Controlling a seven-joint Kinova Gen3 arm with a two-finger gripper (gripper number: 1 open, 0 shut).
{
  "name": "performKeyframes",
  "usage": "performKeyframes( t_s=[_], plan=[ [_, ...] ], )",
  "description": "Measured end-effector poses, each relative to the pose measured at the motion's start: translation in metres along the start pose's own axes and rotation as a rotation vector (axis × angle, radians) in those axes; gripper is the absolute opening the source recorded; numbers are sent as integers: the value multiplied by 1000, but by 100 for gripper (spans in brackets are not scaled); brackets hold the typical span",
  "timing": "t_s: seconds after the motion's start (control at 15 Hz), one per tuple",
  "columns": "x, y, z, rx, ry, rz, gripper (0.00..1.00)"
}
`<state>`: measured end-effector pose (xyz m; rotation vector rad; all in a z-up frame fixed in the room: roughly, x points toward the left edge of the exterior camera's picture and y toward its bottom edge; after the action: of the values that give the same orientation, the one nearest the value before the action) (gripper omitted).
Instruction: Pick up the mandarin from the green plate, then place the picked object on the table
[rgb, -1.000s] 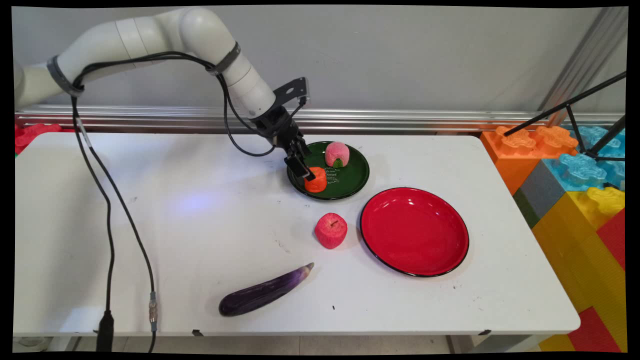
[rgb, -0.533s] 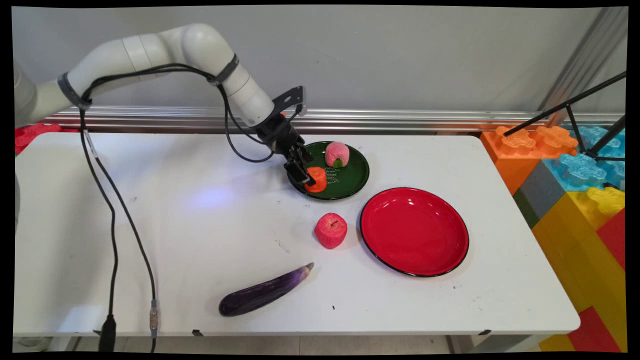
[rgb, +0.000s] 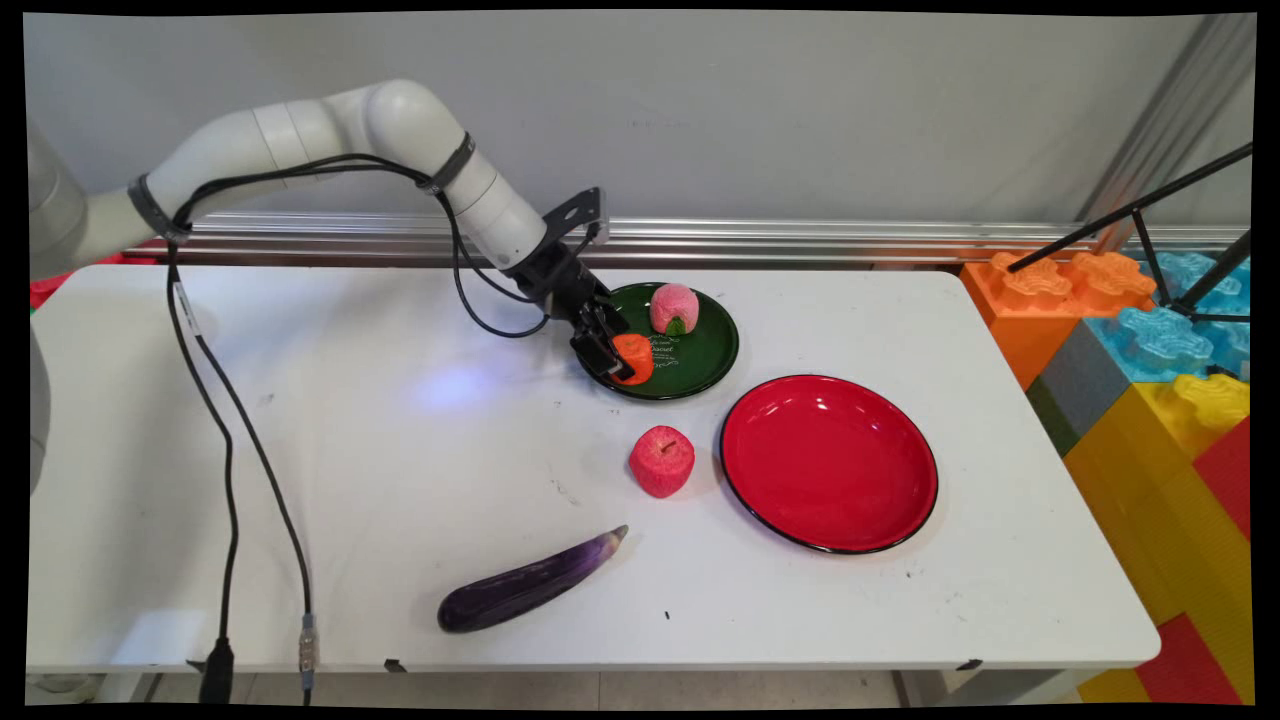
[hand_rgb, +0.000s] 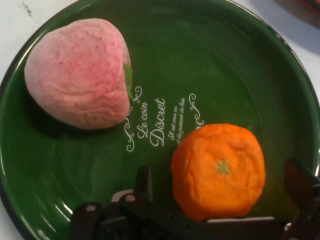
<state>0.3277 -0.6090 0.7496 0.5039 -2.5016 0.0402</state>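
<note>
We've dropped the hand (rgb: 612, 358) lower since a second ago, fingers spread on either side of the orange (hand_rgb: 218, 170) on the green plate (rgb: 712, 352), not yet clenched; centre on it, clear of the peach (hand_rgb: 77, 74).

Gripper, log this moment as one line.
gripper: open, astride orange | green plate: orange, peach | table: apple, eggplant, red plate
</note>
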Motion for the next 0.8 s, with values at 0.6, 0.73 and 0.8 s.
performKeyframes(
  t_s=[0.6,0.73,0.8],
  plan=[
    [-7,-4,5,-2,33,-1,0],
    [-6,-3,4,-1,40,-6,0],
    [-5,-3,2,1,45,-9,0]
  ],
)
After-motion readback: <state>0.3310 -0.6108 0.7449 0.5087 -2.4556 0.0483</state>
